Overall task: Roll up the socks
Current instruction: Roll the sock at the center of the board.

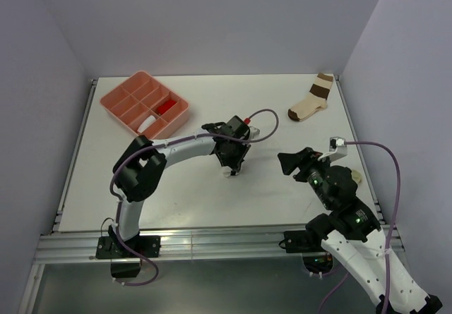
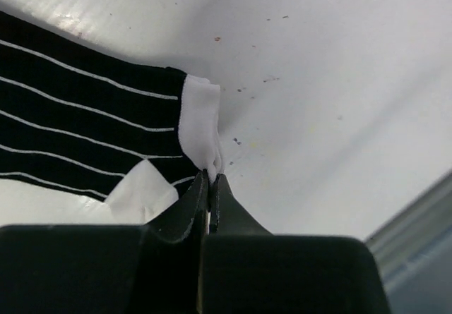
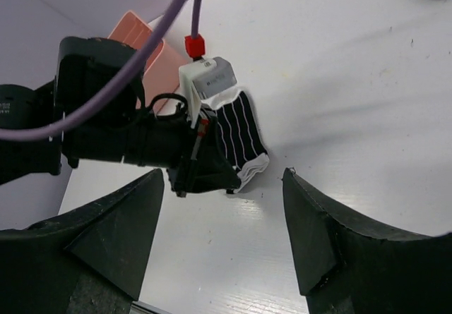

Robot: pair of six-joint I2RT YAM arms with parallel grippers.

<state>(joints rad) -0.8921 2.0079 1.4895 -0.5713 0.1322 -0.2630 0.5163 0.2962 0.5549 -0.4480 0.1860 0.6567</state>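
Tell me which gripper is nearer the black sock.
Left. The left gripper is shut on the white edge of the black sock; the right gripper is open, apart from it on its right.

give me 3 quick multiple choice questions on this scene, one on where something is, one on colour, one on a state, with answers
1. Where on the table does the cream sock with brown bands lie?
A. near left corner
B. far right corner
C. dead centre

2. What colours is the sock at the left jaws?
A. tan and red
B. plain grey
C. black with thin white stripes and a white end

3. How do the right jaws stand?
A. open, holding nothing
B. shut on the sock
C. shut on nothing

Answers:
1 B, the top view shows it by the far right edge.
2 C, the left wrist view shows the stripes close up.
3 A, the right wrist view shows them wide apart over bare table.
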